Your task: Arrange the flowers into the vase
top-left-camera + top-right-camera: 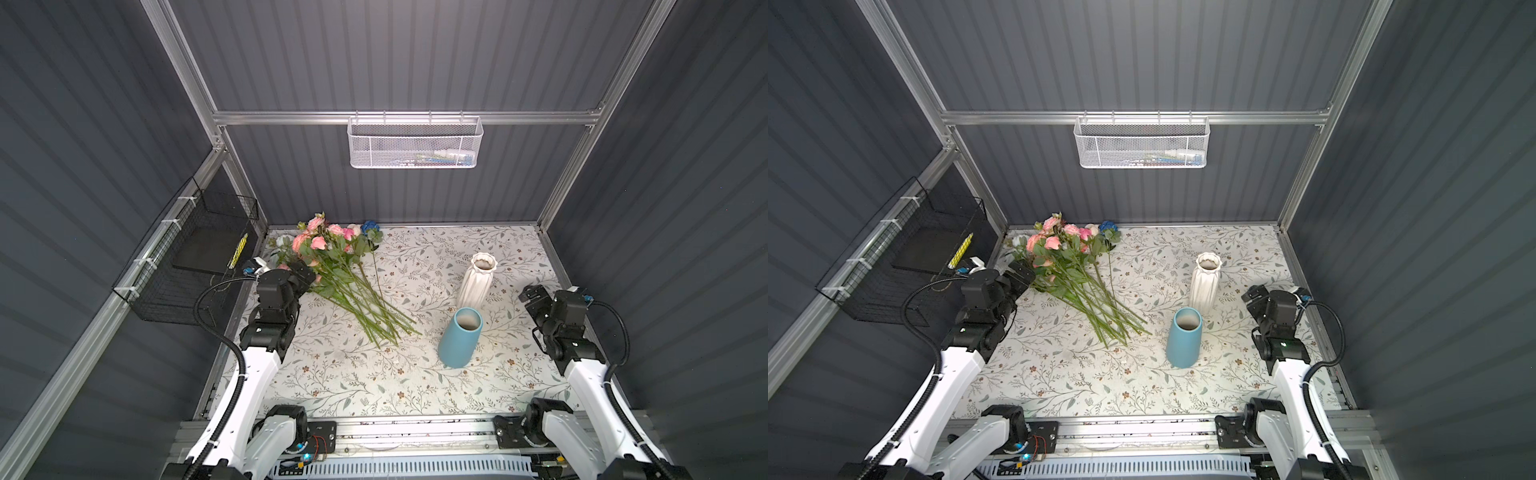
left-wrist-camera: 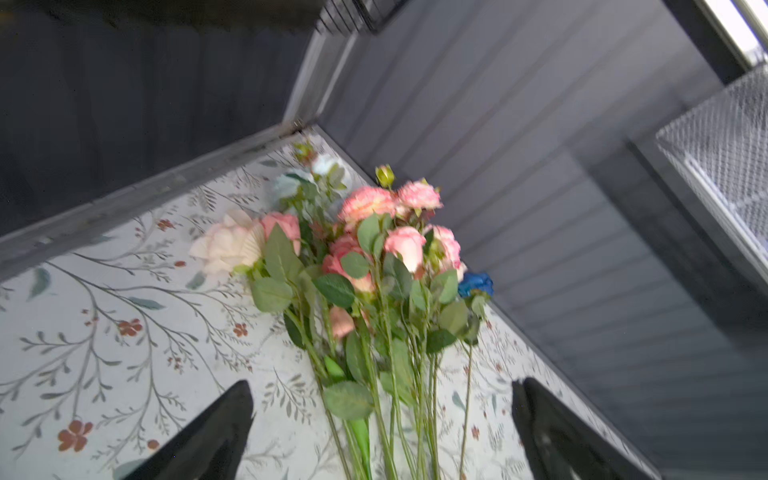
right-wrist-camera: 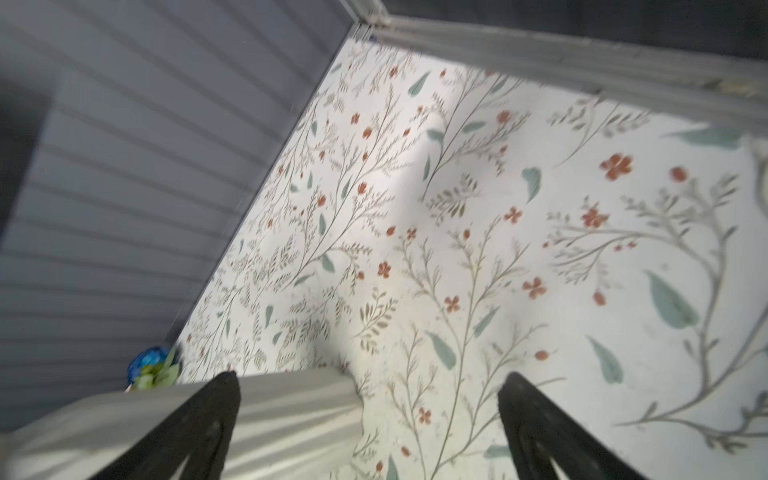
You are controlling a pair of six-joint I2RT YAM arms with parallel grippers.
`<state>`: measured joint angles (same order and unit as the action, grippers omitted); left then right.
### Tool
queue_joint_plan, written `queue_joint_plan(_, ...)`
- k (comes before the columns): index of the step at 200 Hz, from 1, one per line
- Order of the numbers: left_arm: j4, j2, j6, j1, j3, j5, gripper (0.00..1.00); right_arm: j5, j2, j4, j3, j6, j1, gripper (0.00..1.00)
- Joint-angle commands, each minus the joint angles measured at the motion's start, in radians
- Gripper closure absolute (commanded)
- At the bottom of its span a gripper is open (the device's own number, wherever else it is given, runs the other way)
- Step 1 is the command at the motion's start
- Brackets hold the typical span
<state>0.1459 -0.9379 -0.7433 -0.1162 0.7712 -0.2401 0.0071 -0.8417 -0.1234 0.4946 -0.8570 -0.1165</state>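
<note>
flowers [image 1: 332, 266] laid bundled on table [image 1: 415, 382] | left gripper [image 2: 382, 386] spread above them, nothing grasped | right gripper [image 3: 370, 376] spread, nothing grasped

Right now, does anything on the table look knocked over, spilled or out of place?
Nothing stands out. The flowers lie in a loose heap on the table, none in a vase yet; the white vase and the blue vase both appear upright.

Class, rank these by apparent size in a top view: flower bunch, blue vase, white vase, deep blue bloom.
1. flower bunch
2. blue vase and white vase: alike, blue one nearer the camera, so unranked
3. deep blue bloom
</note>
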Motion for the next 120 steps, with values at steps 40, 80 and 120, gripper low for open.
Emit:
queue_joint_plan(40,0.055,0.047,-0.029,-0.002,-0.101,0.355,0.03,-0.256,0.077,-0.064,-0.157,-0.083,0.092,0.06)
queue_joint_plan(80,0.029,0.041,-0.030,-0.003,-0.137,0.427,0.04,-0.324,-0.053,0.030,-0.183,-0.120,0.176,0.17)
queue_joint_plan(120,0.019,0.020,-0.039,-0.004,-0.157,0.464,0.07,-0.227,-0.054,0.113,-0.251,-0.302,0.351,0.22)
